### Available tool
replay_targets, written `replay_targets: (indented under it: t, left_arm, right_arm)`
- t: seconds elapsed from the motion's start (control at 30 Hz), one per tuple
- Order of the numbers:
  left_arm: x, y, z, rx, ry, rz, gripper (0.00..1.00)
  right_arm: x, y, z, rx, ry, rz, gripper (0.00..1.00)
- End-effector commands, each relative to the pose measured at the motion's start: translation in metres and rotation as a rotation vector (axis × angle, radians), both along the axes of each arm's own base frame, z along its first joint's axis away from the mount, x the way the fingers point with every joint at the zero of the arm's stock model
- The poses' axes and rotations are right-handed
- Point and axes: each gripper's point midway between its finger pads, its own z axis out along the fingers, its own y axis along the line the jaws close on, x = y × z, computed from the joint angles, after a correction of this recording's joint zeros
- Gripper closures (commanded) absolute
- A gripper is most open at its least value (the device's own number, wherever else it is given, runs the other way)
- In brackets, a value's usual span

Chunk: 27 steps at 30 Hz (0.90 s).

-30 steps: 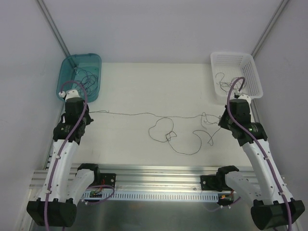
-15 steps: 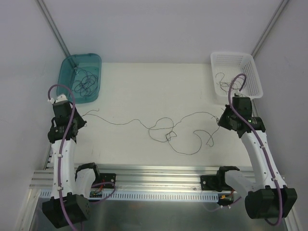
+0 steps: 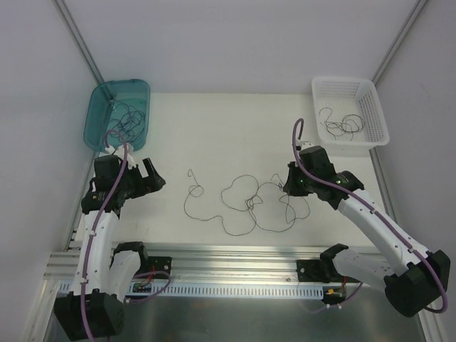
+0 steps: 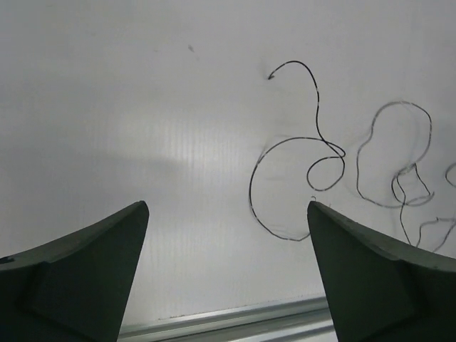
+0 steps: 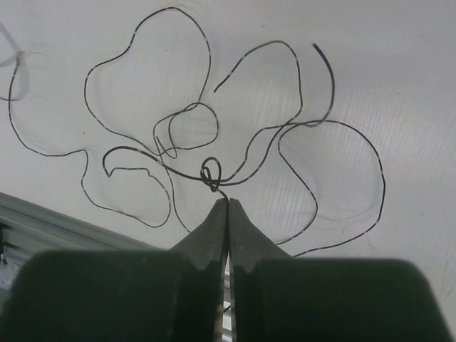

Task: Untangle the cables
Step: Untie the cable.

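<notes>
The cables [image 3: 251,204] lie as thin dark strands in loose loops at the table's middle, with one free end curling at the left [image 3: 191,191]. My right gripper [image 3: 287,191] is shut on a strand at the tangle's right side. In the right wrist view its tips [image 5: 227,202] pinch the wire just below a small knot [image 5: 210,173]. My left gripper [image 3: 155,177] stands open left of the loose end, with nothing between its fingers. In the left wrist view [image 4: 226,214] the curled cable end [image 4: 292,171] lies ahead and to the right, apart from the fingers.
A teal bin [image 3: 100,100] at the back left holds more thin strands [image 3: 128,117]. A white basket [image 3: 377,117] at the back right holds a few strands [image 3: 340,125]. An aluminium rail [image 3: 235,256] runs along the near table edge between the arm bases.
My left gripper has opened and let go of the strand, whose end sprang back toward the middle. My right arm carried its end left; the stretched cable is now slack loops.
</notes>
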Motion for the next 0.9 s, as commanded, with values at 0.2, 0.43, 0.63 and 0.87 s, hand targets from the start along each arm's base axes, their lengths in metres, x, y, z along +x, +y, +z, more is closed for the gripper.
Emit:
replay_targets:
  t: [0.2, 0.43, 0.63, 0.87]
  left_arm:
    - [-0.02, -0.132, 0.073, -0.211, -0.312, -0.563, 0.01]
    - [-0.023, -0.203, 0.097, -0.238, -0.441, -0.768, 0.01]
    - [-0.014, -0.259, 0.085, -0.207, -0.393, -0.835, 0.02]
    - [-0.015, -0.309, 0.069, -0.174, -0.359, -0.863, 0.23]
  right_arm:
    - [0.004, 0.041, 0.049, 0.014, -0.179, 0.152, 0.99]
    - [-0.007, 0.062, 0.064, 0.034, -0.206, 0.224, 0.99]
    - [-0.013, 0.074, 0.07, 0.04, -0.219, 0.252, 0.99]
    - [-0.015, 0.076, 0.073, 0.037, -0.229, 0.254, 0.99]
